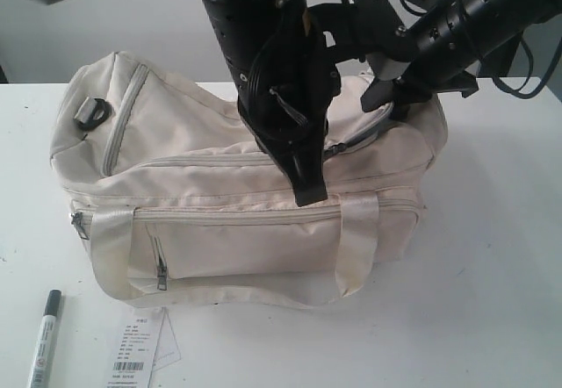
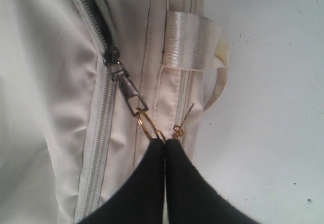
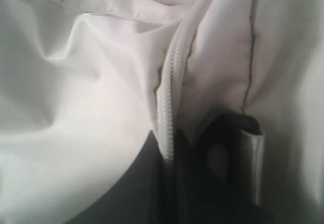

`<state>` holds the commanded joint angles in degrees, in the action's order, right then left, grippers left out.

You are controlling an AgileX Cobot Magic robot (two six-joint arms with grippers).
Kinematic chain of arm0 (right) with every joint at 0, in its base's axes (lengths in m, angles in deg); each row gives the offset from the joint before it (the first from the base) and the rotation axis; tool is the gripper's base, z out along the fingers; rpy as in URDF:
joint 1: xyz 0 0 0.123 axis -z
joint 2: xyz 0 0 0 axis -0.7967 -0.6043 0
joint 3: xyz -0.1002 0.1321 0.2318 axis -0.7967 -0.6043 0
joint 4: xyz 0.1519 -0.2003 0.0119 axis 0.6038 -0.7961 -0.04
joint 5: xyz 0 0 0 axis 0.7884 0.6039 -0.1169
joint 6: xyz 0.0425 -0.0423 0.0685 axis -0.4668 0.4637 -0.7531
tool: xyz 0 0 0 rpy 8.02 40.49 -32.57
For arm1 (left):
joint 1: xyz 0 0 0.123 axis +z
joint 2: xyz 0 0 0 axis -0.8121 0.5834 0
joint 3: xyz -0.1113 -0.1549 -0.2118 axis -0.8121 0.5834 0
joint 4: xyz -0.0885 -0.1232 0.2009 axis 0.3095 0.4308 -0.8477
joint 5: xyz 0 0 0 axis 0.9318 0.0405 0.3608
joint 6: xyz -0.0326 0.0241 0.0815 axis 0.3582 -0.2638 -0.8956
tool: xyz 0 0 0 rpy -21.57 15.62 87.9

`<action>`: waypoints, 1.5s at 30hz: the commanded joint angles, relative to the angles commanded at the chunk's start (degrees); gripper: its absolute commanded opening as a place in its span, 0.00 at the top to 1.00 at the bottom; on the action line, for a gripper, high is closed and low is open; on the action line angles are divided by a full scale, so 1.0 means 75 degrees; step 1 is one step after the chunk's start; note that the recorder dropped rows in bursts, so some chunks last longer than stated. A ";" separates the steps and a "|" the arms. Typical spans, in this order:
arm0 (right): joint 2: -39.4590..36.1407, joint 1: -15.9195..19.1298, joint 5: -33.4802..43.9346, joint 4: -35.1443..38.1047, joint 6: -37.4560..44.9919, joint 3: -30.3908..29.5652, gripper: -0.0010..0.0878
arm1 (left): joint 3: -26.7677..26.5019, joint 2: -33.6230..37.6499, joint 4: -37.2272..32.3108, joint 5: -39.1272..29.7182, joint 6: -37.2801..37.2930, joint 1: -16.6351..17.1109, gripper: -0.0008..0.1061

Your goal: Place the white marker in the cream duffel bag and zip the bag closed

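— Where was the slim white marker (image 1: 44, 340)?
— On the table (image 1: 492, 300), front-left corner, outside the cream fabric duffel bag (image 1: 219, 195). My left pincer (image 2: 164, 142) pinched its gold zipper ring (image 2: 144, 122). My right pincer (image 3: 169, 168) clamped the cloth, I think to steady it.

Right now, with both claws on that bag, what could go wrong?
The left gripper pinches only the thin ring on the zipper pull, so it might slip off. The right gripper holds just a fold of the cream duffel bag; the bag could slide. The white marker lies on the table; zipping now would shut it out.
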<state>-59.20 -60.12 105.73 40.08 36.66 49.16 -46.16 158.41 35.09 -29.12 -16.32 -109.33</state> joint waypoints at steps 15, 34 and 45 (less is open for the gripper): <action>0.0000 0.0000 0.0000 0.0000 0.0000 0.0000 0.99 | 0.0000 -0.0173 -0.0036 0.0000 -0.0015 0.0013 0.99; 0.0000 0.0000 0.0016 0.0000 0.0000 0.0000 0.99 | 0.0311 -0.0225 -0.0023 0.0000 0.0026 0.0145 0.99; 0.0000 0.0000 0.0029 0.0000 0.0000 0.0000 0.99 | 0.0623 -0.0400 0.0068 0.0000 0.0197 0.0315 0.99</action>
<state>-59.20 -60.12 105.95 40.08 36.66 49.16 -41.49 155.41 35.60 -29.12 -14.85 -106.97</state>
